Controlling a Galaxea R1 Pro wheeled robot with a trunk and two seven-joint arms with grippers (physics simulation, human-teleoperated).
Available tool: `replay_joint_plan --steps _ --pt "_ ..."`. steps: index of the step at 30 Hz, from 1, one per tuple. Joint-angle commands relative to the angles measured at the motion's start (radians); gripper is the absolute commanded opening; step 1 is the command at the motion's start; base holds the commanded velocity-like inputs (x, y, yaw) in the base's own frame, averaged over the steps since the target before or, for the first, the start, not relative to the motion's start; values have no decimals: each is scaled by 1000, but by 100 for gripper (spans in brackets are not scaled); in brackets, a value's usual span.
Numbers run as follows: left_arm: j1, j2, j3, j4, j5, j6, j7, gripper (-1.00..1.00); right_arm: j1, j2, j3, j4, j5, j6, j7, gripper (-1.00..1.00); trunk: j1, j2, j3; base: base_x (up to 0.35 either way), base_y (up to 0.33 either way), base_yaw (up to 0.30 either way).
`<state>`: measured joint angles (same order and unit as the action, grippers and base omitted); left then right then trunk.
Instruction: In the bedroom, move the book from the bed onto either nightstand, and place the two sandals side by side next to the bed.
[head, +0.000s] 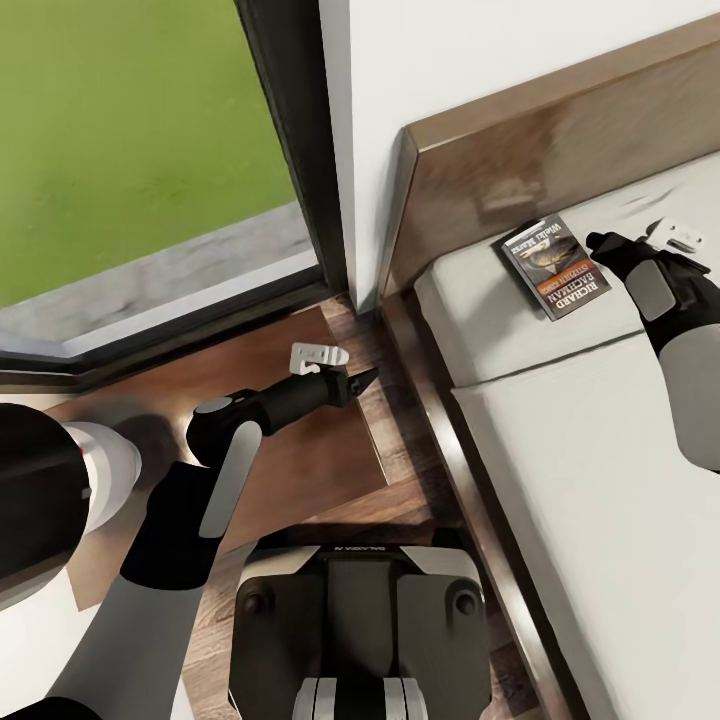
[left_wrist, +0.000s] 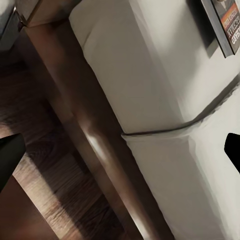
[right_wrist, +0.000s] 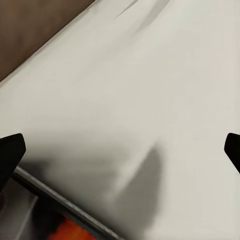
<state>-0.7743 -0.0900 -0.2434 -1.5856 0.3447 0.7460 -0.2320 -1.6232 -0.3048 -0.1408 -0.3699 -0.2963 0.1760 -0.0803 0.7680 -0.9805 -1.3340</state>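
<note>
The book (head: 553, 265) is seen lying flat on the light-grey mattress of the bed (head: 600, 480), close to the headboard (head: 560, 140). The right tool (head: 600, 243) is placed just beside the right edge of the book, low over the mattress; in the right wrist view its two dark fingertips (right_wrist: 11, 152) are spread wide, so it is judged open and nothing is held. The left tool (head: 362, 380) is kept over the nightstand (head: 300, 470), and from the left wrist view it also appears open and empty.

The step in hand is judged to be the grasp of the book. Because the cover is thin and flat, one finger should be slid under the edge and the mattress pressed a little, so that the book is pinched and not pushed away. The nightstand surface is near, between the bed and the window.

On the cover "RICHARD BACHMAN" can be read in white letters, upside down in the head view; the smaller writing cannot be read
</note>
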Motion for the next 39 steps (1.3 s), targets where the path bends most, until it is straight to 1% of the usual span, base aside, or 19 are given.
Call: replay_joint_plan --steps 1,4,5,6,7,9,10,13,15,18,23,32,38,39 --pt "0 -1 1 -1 0 6 -3 100 0 0 1 -2 -10 5 -4 100 0 -1 0 0 0 0" --pt "0 -1 1 -1 0 5 -3 100 1 0 1 -2 -10 5 -4 100 0 -1 0 0 0 0" --pt "5 5 7 5 2 0 -6 100 7 6 7 4 -5 11 2 100 0 -1 0 0 0 0" --pt "11 11 5 9 1 -6 -6 100 13 12 12 9 1 16 7 100 0 -1 0 0 0 0" --pt "17 17 6 5 1 -7 -5 100 18 17 15 -2 11 21 11 100 0 -1 0 0 0 0" --pt "28 28 6 5 1 -7 -5 100 28 27 19 -23 18 21 17 100 0 -1 0 0 0 0" --pt "34 34 10 -1 3 -1 -3 100 33 21 20 -33 21 19 9 100 0 -1 0 0 0 0" --pt "51 49 20 -5 0 4 5 100 29 5 15 -34 3 36 4 100 0 -1 0 0 0 0" --pt "62 50 21 -10 -4 6 14 100 28 -5 14 -24 -1 47 13 100 0 -1 0 0 0 0" --pt "76 53 21 -15 -6 6 20 100 27 -7 15 -18 -2 63 20 100 0 -1 0 0 0 0" --pt "77 63 21 -17 -7 1 20 100 26 -8 14 -16 -1 91 20 100 0 -1 6 0 0 -57" --pt "78 65 22 -17 -7 -2 19 100 26 -8 15 -21 0 142 19 100 0 -1 10 0 0 -29" --pt "78 64 21 -17 -7 -4 16 100 26 -8 19 -33 9 176 19 100 0 -1 10 0 0 -1" --pt "78 65 20 -17 -7 -5 16 100 26 -8 21 -21 3 227 19 100 0 -1 10 0 0 0"
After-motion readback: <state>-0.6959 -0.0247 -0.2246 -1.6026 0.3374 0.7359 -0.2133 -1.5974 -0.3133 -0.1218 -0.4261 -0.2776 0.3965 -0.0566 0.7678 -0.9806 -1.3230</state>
